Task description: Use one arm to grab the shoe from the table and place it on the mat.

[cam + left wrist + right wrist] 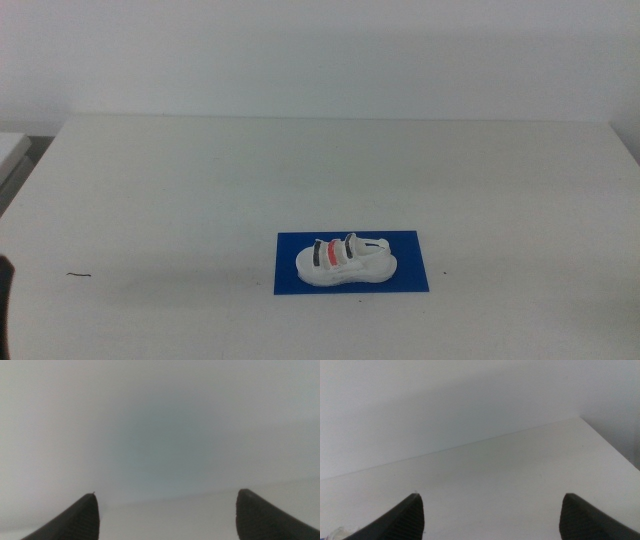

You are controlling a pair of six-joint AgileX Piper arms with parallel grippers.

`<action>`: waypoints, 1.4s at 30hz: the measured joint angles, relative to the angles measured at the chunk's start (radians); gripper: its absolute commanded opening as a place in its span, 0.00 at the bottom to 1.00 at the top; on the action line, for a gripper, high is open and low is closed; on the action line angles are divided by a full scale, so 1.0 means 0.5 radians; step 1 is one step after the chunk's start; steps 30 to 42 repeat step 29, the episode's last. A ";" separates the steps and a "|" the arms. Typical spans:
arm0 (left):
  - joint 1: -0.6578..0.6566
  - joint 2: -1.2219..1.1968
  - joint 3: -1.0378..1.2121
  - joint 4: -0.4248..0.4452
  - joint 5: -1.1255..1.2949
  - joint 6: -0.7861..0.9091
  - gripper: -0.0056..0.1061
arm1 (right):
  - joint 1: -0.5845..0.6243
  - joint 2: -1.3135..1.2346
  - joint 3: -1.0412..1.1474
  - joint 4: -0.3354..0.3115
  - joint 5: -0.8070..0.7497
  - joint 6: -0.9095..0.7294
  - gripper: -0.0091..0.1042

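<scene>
The white shoe (346, 262) with two dark straps and one red-orange strap stands upright on the deep-blue mat (410, 275), near the front middle of the white table (300, 170). No arm reaches into the middle view; only a dark sliver shows at the lower left edge. My left gripper (166, 510) is open and empty, facing bare table and wall. My right gripper (492, 510) is open and empty, over bare table; a bit of white shoe (335, 533) shows at its view's corner.
A small dark mark (79, 274) lies on the table at the front left. A white object's edge (12, 150) stands beyond the table's left side. The table's far right corner (580, 417) shows in the right wrist view.
</scene>
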 measured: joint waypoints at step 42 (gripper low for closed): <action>0.077 -0.027 0.157 -0.330 0.143 0.009 0.89 | 0.000 0.000 0.000 0.000 0.000 0.000 0.78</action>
